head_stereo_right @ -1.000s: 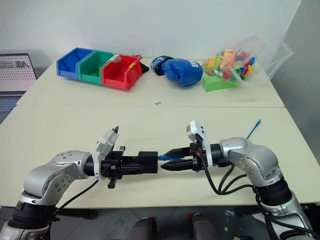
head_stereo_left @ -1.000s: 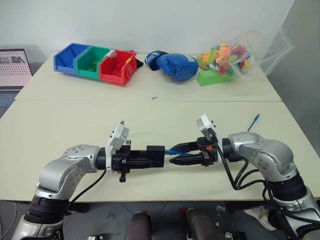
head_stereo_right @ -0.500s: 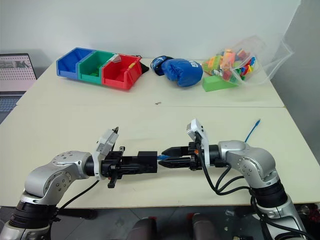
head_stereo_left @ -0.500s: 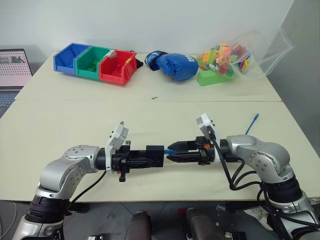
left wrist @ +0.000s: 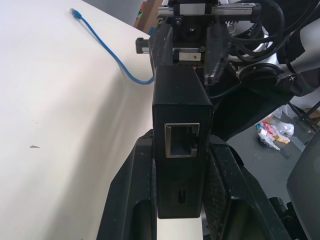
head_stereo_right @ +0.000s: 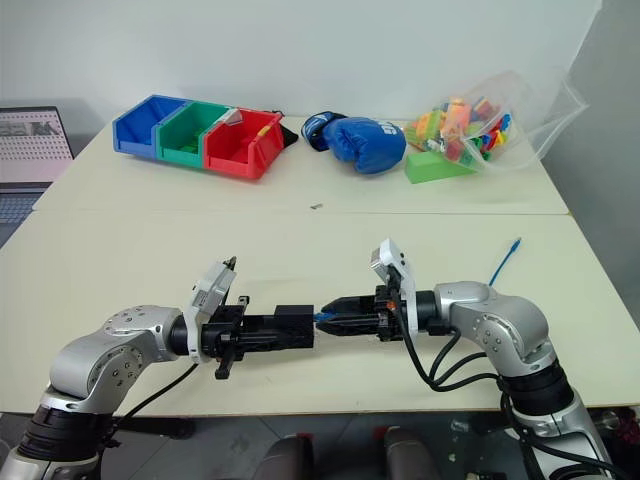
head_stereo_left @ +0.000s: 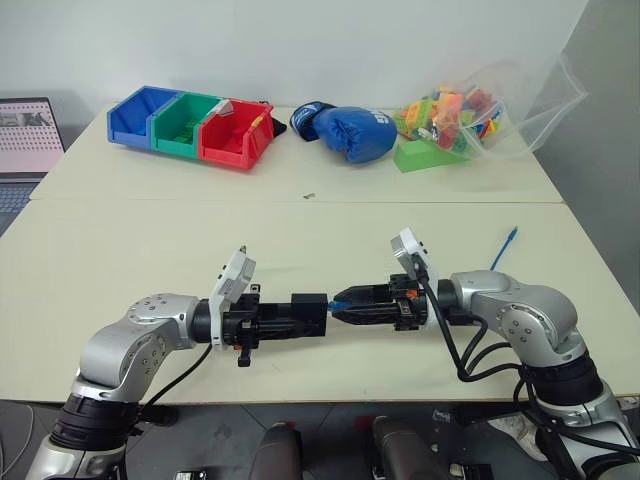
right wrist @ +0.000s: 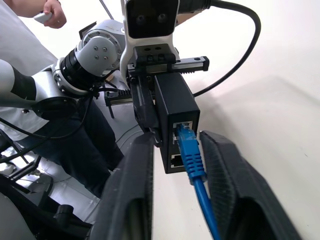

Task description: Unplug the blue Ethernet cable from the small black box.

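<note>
My left gripper is shut on the small black box and holds it level above the table's front part. In the left wrist view the box sits between both fingers with an empty port facing the camera. The blue Ethernet cable is plugged into the box's far side. My right gripper faces the left one, its fingers closed in on the plug from both sides. The cable's free end lies on the table at the right.
At the back of the table stand blue, green and red bins, a blue boxing glove and a clear bag of toy bricks. A laptop sits far left. A person's hand shows in the right wrist view.
The right gripper's fingers have drawn together around the plug at the box. The left gripper and the box have stayed still.
</note>
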